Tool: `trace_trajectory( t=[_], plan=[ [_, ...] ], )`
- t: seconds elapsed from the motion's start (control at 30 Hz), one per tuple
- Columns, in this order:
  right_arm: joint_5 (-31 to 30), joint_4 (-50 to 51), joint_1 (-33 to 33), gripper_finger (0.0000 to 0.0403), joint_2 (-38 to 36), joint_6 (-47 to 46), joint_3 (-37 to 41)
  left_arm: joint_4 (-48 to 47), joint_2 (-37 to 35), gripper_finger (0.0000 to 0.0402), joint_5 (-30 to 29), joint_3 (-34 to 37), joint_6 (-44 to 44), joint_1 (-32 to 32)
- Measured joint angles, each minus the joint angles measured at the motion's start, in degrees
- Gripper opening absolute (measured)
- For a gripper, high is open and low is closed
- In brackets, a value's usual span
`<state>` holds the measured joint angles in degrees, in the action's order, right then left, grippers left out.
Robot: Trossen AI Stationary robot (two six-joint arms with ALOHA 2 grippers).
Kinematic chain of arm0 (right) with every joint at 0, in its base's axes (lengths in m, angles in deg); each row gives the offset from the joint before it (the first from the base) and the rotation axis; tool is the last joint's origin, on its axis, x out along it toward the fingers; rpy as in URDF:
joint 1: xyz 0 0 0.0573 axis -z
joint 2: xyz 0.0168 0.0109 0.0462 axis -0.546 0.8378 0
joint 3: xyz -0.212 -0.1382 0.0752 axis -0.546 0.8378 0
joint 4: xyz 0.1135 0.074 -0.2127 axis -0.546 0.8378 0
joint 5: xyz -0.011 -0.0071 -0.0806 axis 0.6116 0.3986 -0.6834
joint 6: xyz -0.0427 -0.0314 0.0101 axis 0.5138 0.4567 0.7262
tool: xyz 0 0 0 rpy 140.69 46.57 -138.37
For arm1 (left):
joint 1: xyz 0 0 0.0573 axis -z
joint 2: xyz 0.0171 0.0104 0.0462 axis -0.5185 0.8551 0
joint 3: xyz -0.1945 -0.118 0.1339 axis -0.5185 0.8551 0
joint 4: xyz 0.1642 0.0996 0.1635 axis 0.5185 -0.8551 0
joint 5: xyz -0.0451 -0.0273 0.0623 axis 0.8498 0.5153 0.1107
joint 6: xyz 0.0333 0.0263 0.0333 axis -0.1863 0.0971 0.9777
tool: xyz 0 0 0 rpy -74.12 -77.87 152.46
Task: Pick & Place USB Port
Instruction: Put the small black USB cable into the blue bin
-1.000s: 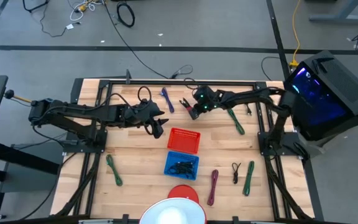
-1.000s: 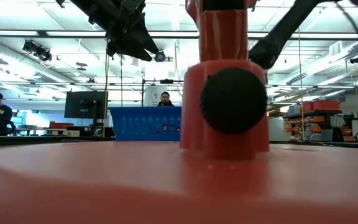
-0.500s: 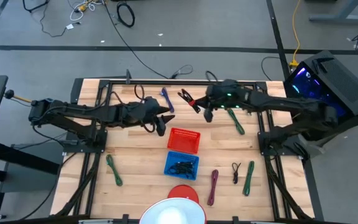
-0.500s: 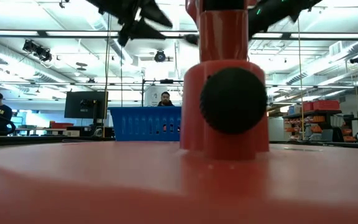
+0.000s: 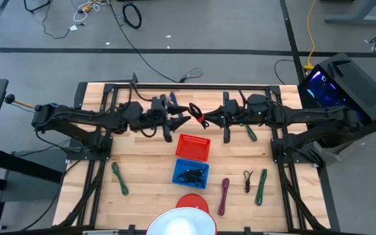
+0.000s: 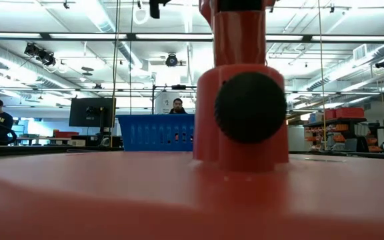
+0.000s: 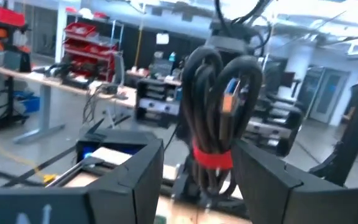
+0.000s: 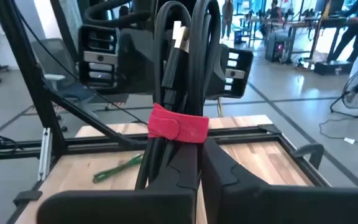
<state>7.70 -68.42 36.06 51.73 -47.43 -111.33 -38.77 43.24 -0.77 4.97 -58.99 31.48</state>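
The desk carries the red basket near centre, with the blue basket just at its 6 o'clock. Since a second ago the right gripper has risen at 12 o'clock of the baskets and the left gripper has closed in on it, so both now meet above the red basket's 12 o'clock. The right gripper is clamped on the black USB cable, bundled by a red strap. The left gripper's fingers are spread around the bundle, apparently not yet pinching: a handover looks under way.
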Motion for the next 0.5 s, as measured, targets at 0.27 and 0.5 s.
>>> trace_trajectory(
  t=[0.27, 0.5],
  plan=[
    [0.13, -3.79, -0.96, 0.0000, 2.08, 0.36, -0.07, 8.64, 5.24, 0.0193, 3.35, 0.00, 0.18, -0.02],
    [0.11, -3.16, -0.98, 0.0000, 2.34, 0.05, -0.07, 14.22, 6.77, 0.0193, 5.01, 0.04, 2.15, 0.02]
  ],
)
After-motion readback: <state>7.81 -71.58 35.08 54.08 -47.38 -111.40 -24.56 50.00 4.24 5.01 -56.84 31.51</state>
